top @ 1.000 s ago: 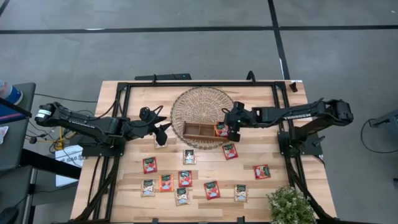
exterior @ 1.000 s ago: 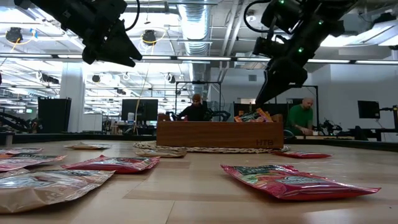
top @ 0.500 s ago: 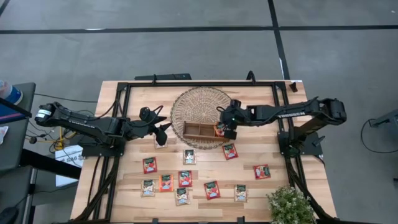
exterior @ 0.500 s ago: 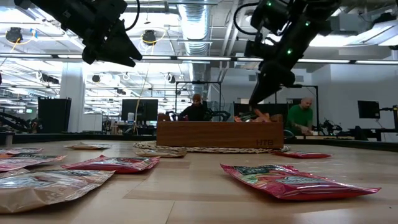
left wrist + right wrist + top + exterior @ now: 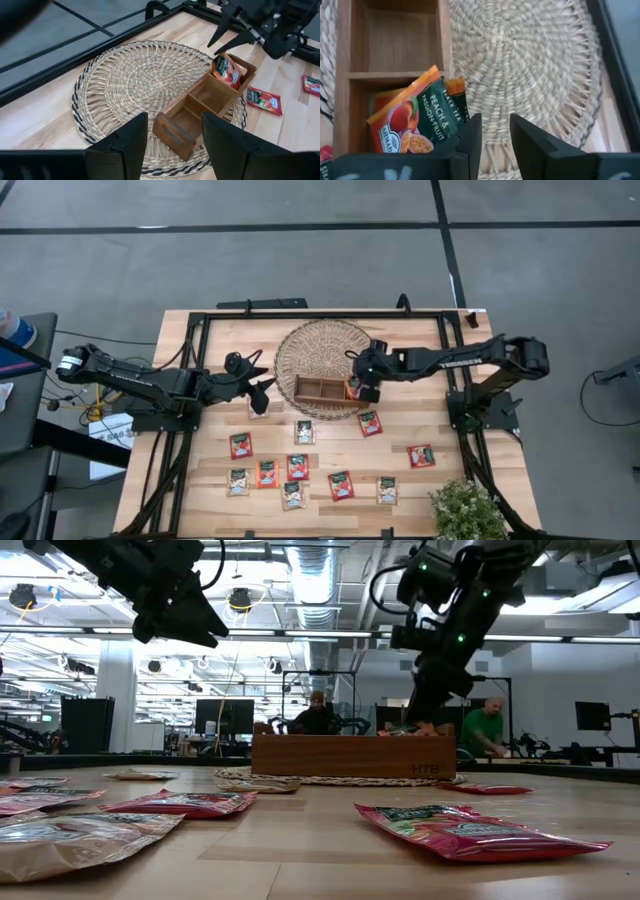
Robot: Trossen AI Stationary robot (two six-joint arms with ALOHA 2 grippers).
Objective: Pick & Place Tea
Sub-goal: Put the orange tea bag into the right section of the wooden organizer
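Wooden tray [image 5: 322, 391]: middle and left compartments free; right compartment occupied by tea sachets [image 5: 415, 127], right gripper [image 5: 364, 383] over it. Woven mat [image 5: 315, 340] rear half clear. Table front crowded, loose sachets [image 5: 298, 467].

The desk [image 5: 420, 485] was pale, smooth planked wood. The round mat [image 5: 125, 85] was rough woven straw with a dark braided edge. The tray [image 5: 395, 40] was matt brown wood. The tea sachets [image 5: 470, 830] were glossy, crinkled foil.

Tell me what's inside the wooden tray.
The wooden tray holds tea sachets in one end compartment, under the right gripper; the other two look empty. How many sachets stand there is hidden.
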